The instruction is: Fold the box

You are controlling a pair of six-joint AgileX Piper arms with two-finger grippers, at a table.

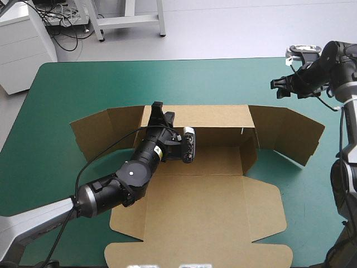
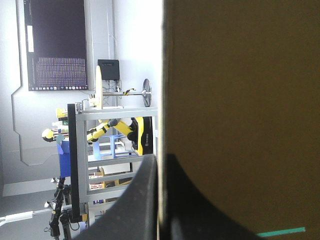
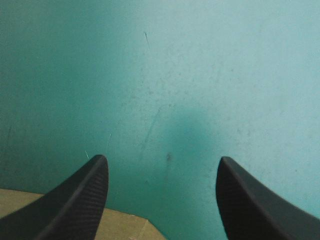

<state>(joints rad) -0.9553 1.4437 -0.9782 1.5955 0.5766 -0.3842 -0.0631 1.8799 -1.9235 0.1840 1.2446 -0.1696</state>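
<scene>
You've got plain brown board on the box: matt, papery, no sheen anywhere, with a paler raw cut edge where the left gripper pinches the far wall (the left wrist view shows it best). The teal-green cover reads smooth and matt, but under the right gripper you'll spot fine scratches and a dark speck. Its black fingers have a fine grainy texture, dull rather than shiny. The left arm looks like semi-gloss black plastic, and greyer, more metallic toward the near end.
</scene>
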